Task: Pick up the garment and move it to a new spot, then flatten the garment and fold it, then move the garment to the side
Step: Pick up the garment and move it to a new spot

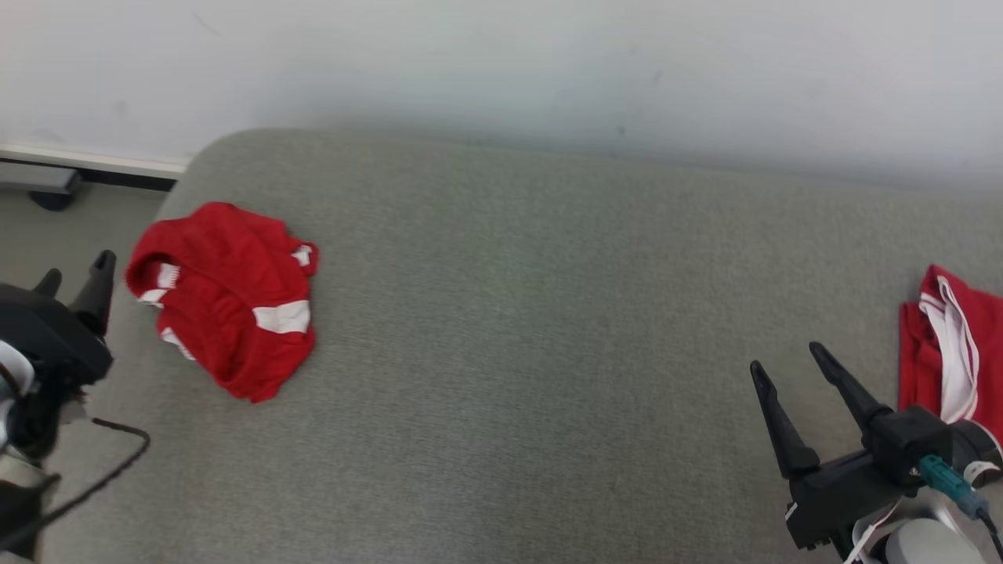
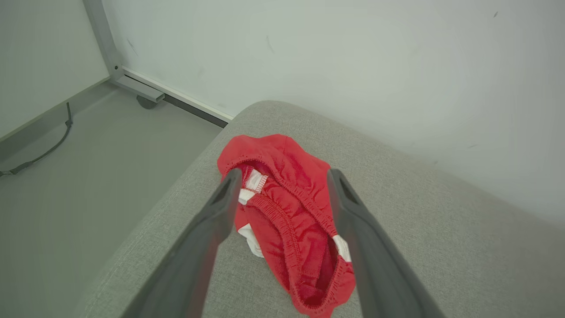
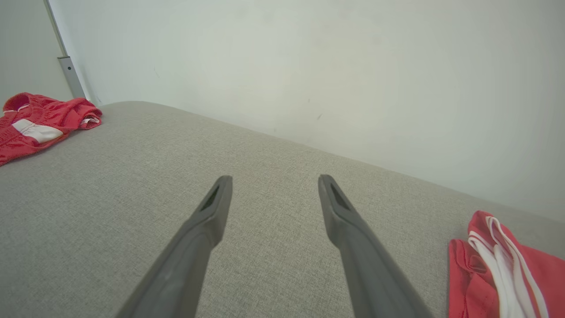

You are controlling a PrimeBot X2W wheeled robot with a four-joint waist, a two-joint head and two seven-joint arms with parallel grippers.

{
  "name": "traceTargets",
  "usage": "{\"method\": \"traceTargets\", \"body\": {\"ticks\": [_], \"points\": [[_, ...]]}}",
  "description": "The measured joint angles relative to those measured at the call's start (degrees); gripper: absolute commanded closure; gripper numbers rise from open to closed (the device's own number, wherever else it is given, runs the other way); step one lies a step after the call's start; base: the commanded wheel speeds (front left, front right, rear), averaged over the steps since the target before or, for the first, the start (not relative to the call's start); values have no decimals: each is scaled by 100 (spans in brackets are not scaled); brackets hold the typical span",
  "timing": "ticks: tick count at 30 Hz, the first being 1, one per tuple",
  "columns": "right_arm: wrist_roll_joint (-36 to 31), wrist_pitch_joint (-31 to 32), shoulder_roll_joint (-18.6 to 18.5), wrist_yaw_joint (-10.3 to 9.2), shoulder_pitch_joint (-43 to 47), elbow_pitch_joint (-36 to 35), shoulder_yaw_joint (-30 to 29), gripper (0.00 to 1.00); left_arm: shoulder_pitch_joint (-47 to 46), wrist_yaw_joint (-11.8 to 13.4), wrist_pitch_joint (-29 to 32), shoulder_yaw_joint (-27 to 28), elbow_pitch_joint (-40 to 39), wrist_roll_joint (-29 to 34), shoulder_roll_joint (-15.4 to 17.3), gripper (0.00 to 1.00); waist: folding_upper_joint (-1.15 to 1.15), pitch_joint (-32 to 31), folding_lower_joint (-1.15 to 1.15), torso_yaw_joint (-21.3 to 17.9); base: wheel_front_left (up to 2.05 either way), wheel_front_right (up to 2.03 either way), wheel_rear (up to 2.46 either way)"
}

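The crumpled red garment (image 1: 227, 298) sits at the left of the frame on the grey couch (image 1: 533, 313), my left gripper (image 1: 78, 270) near it and my right gripper (image 1: 787, 359) at the lower right are both wide and empty, so picking up, flattening and folding are all still to do.

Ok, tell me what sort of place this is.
Probably an indoor test room rather than a lived-in home: a grey fabric-covered cushion by a bare white wall, a metal frame post on a plain grey floor, with a crumpled red garment and another red garment on the cushion.
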Motion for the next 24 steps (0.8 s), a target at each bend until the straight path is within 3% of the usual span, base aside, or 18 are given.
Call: {"method": "traceTargets", "body": {"ticks": [14, 24], "points": [[-163, 198, -274, -102, -344, -489, -138, 0, -749, 0, 2035, -711, 905, -502, 415, 0, 0, 977, 1, -694, 0, 0, 0], [-164, 242, -325, -198, -467, -642, -245, 0, -1154, 0, 2751, -988, 1460, -506, 423, 0, 0, 1537, 0, -941, 0, 0, 0]]}}
